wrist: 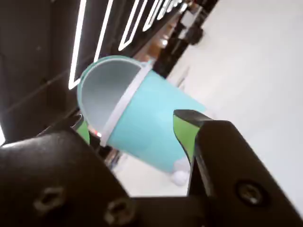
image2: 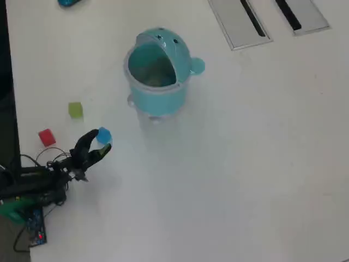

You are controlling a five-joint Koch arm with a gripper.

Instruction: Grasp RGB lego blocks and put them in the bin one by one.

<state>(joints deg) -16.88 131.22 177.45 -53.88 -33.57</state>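
The light-blue bin (image2: 158, 90) stands upright at the table's upper middle in the overhead view, its domed lid (image2: 163, 41) swung back. The wrist view has the bin (wrist: 156, 127) tilted in frame, just beyond the jaws. The yellow-green block (image2: 75, 109) and the red block (image2: 47, 137) lie at the left. The blue block (image2: 103, 135) lies on the table, well below the fingertips of my gripper (image2: 99, 143). In the wrist view my gripper (wrist: 131, 122) is open, green pads (wrist: 185, 132) apart, with only the bin showing between them; no block appears there.
Two grey panels (image2: 240, 22) with black slots lie at the top right of the overhead view. A small teal object (image2: 68, 3) sits at the top left edge. The table's dark left edge (image2: 5, 82) runs beside the arm's base and wiring (image2: 32, 185).
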